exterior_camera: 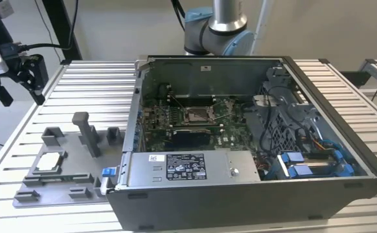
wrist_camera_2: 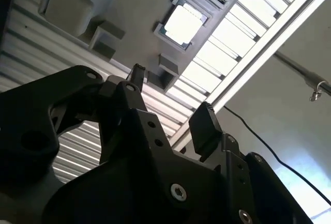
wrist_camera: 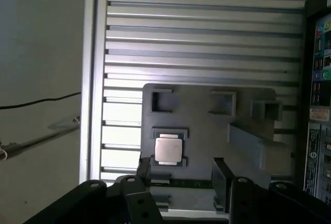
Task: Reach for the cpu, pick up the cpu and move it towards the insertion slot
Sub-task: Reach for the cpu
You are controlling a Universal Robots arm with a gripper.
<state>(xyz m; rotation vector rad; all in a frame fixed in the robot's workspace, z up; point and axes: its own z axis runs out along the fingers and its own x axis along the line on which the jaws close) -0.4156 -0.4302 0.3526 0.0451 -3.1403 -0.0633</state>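
The cpu [exterior_camera: 49, 162] is a pale square chip lying flat in a recess of the grey fixture tray [exterior_camera: 72, 182] at the exterior view's left. Both wrist views look down on the cpu [wrist_camera: 169, 149] [wrist_camera_2: 182, 24] with nothing covering it. My gripper [exterior_camera: 21, 97] hangs high above the table's far left corner, well clear of the chip. Its black fingers [wrist_camera: 220, 182] stand apart and hold nothing, so the gripper [wrist_camera: 182, 175] [wrist_camera_2: 170, 100] is open. The insertion slot [exterior_camera: 197, 115], a shiny metal frame with a brownish centre, lies on the board inside the open computer case [exterior_camera: 344, 160].
The grey tray carries upright blocks and posts [exterior_camera: 88, 133] beside the chip. A ribbed metal table [exterior_camera: 91, 92] lies under everything. The case wall [exterior_camera: 133, 121] stands between tray and slot. A power supply box [exterior_camera: 188, 167] and cables sit inside the case.
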